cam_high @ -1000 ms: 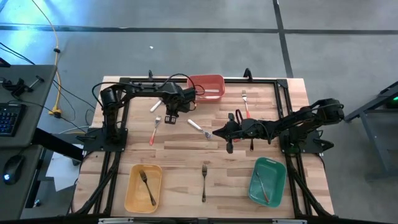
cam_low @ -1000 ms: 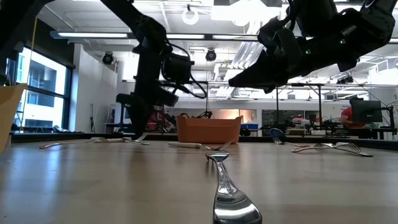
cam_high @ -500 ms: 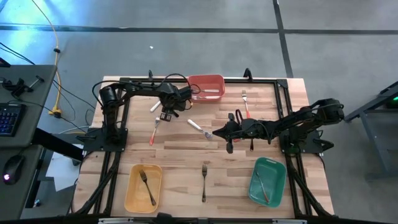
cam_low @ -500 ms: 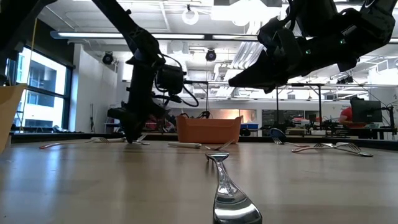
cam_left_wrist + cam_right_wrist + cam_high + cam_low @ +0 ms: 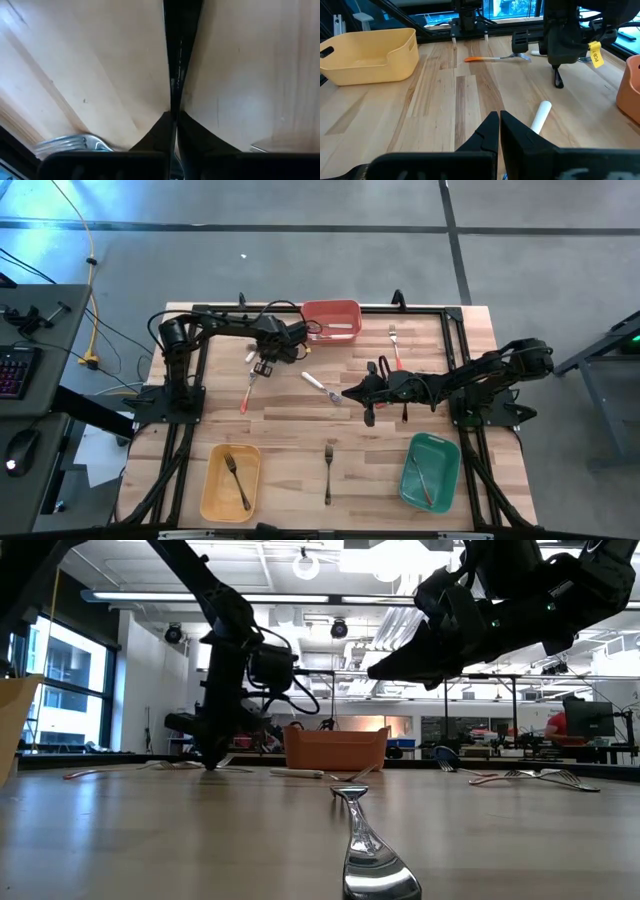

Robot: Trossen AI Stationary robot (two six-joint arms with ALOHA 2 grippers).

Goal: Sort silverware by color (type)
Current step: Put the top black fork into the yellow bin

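My left gripper is shut and points straight down, its tips low at the tabletop. It stands just beside the head of a red-handled fork lying flat. A white-handled piece lies behind it. My right gripper is shut and hovers well above the wood. It is next to a white-handled utensil lying flat near the table's middle. Another red-handled fork lies far right, and an all-metal fork lies near the front edge. My left gripper comes from above with shut fingers down at the table surface beside the red-handled fork's head. I cannot tell whether the tips touch the wood, and they hold a black-handled utensil.
A red bin at the far edge holds a white-handled piece. A yellow bin at the near left holds a black fork. A green bin at the near right holds a red-handled piece. Bare wood lies between the near bins.
My left gripper has moved a little toward the table's left edge, away from the red bin. It has come down until its tips reach the tabletop beside the red-handled fork. My right arm and the silverware have kept still.
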